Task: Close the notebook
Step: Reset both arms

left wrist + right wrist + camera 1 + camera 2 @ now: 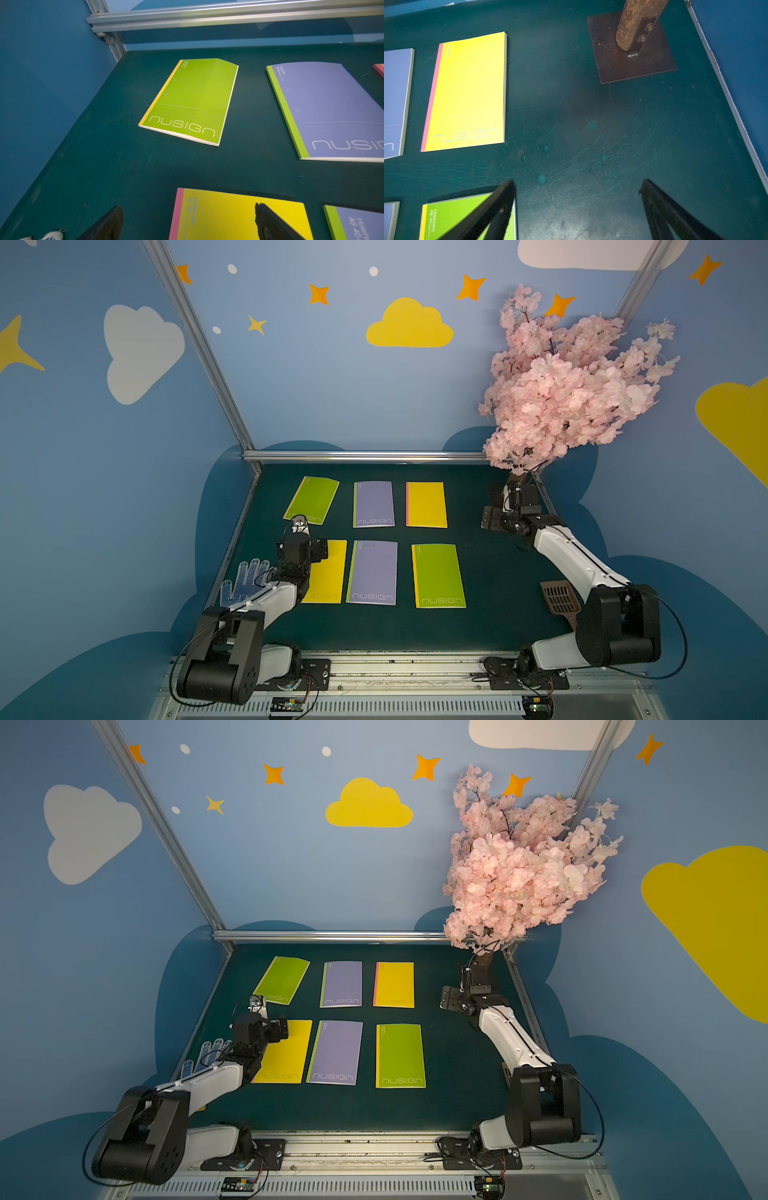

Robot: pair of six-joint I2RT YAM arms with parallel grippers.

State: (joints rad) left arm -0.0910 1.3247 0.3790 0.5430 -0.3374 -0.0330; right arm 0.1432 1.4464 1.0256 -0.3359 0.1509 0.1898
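Several notebooks lie in two rows on the dark green mat (490, 572), all with covers up. The green notebook (311, 500) (193, 99) at the far left lies askew, and its cover's far corner bows up slightly. My left gripper (300, 526) (188, 216) hovers open just in front of it, above the far end of the near-left yellow notebook (330, 572) (228, 216). One of its fingers (268, 222) is over the yellow cover. My right gripper (492, 519) (578, 187) stands open over bare mat at the far right, holding nothing.
A purple notebook (373, 504), a yellow one (426, 504), another purple (372, 572) and a green one (438, 576) fill the grid. A dotted glove (243, 583) lies left, a brown slotted scoop (560, 599) right. The blossom tree (573, 393) stands on a plate (631, 62).
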